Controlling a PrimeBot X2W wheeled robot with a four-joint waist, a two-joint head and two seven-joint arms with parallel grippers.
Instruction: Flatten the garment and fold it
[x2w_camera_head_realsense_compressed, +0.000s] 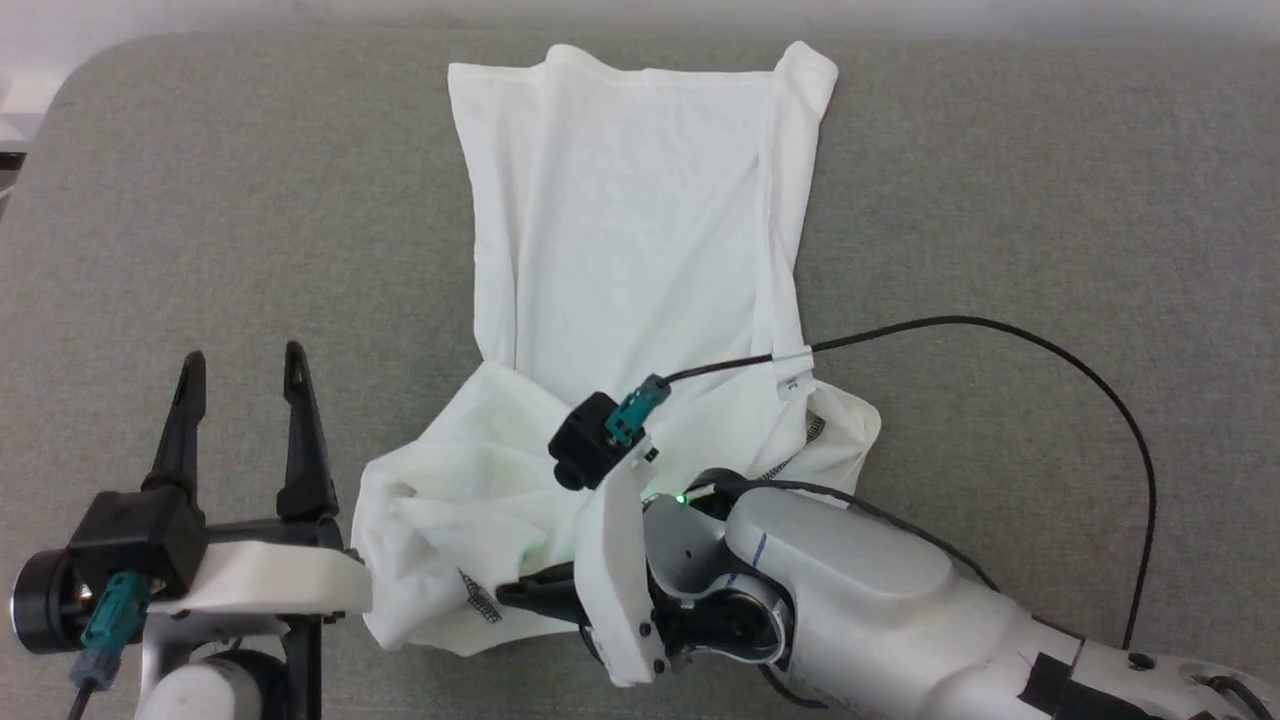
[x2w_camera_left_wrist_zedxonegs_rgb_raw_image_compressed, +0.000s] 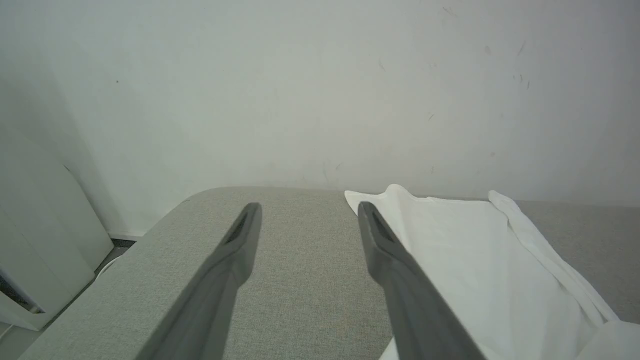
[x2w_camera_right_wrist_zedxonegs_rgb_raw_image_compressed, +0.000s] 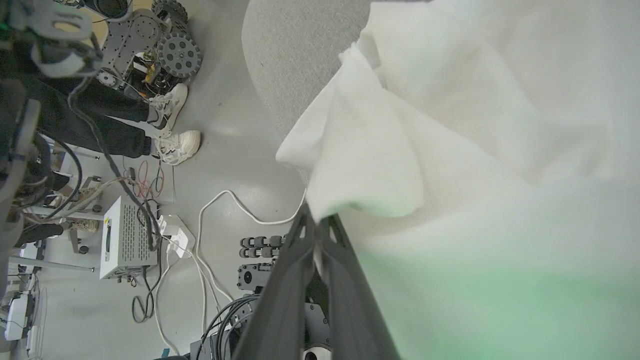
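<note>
The white garment (x2w_camera_head_realsense_compressed: 640, 220) lies on the grey table (x2w_camera_head_realsense_compressed: 1000, 200). Its far part is spread fairly flat, while the near part is bunched and shows dark stitched seams. My right gripper (x2w_camera_head_realsense_compressed: 522, 596) reaches in from the lower right, pointing left, shut on the bunched near edge. In the right wrist view its fingers (x2w_camera_right_wrist_zedxonegs_rgb_raw_image_compressed: 300, 260) meet at the tips (x2w_camera_right_wrist_zedxonegs_rgb_raw_image_compressed: 315, 222), pinching a fold of the garment (x2w_camera_right_wrist_zedxonegs_rgb_raw_image_compressed: 450, 125). My left gripper (x2w_camera_head_realsense_compressed: 243, 362) stands open at the lower left, beside the cloth and holding nothing. In the left wrist view it (x2w_camera_left_wrist_zedxonegs_rgb_raw_image_compressed: 308, 210) hovers over bare table (x2w_camera_left_wrist_zedxonegs_rgb_raw_image_compressed: 300, 280) with the garment (x2w_camera_left_wrist_zedxonegs_rgb_raw_image_compressed: 475, 250) to its right.
A black cable (x2w_camera_head_realsense_compressed: 1000, 335) loops over the table right of the garment. A pale wall (x2w_camera_left_wrist_zedxonegs_rgb_raw_image_compressed: 320, 100) rises behind the table's rounded far edge. Beyond the near edge the floor holds cables, a white box (x2w_camera_right_wrist_zedxonegs_rgb_raw_image_compressed: 125, 240), a person's white shoes (x2w_camera_right_wrist_zedxonegs_rgb_raw_image_compressed: 175, 145) and a wheeled machine (x2w_camera_right_wrist_zedxonegs_rgb_raw_image_compressed: 150, 35).
</note>
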